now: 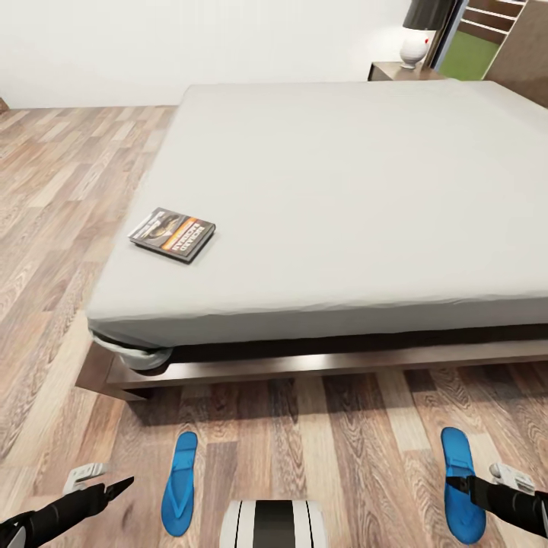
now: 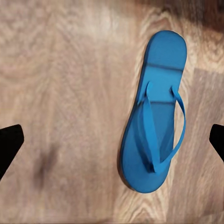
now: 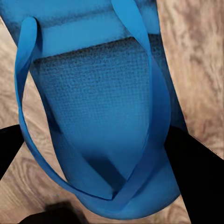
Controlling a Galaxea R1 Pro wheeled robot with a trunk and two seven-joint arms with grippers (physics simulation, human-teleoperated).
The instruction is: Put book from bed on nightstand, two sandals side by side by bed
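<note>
Nothing's finished: the book lies on the bed, both sandals sit well apart beside the bed, my right gripper jaws straddling the right sandal, left gripper spread above the floor.

Before me the book lies on the bed near its front left corner, a nightstand stands behind the bed's far edge, and two sandals lie well apart on the floor along its front edge.
</note>
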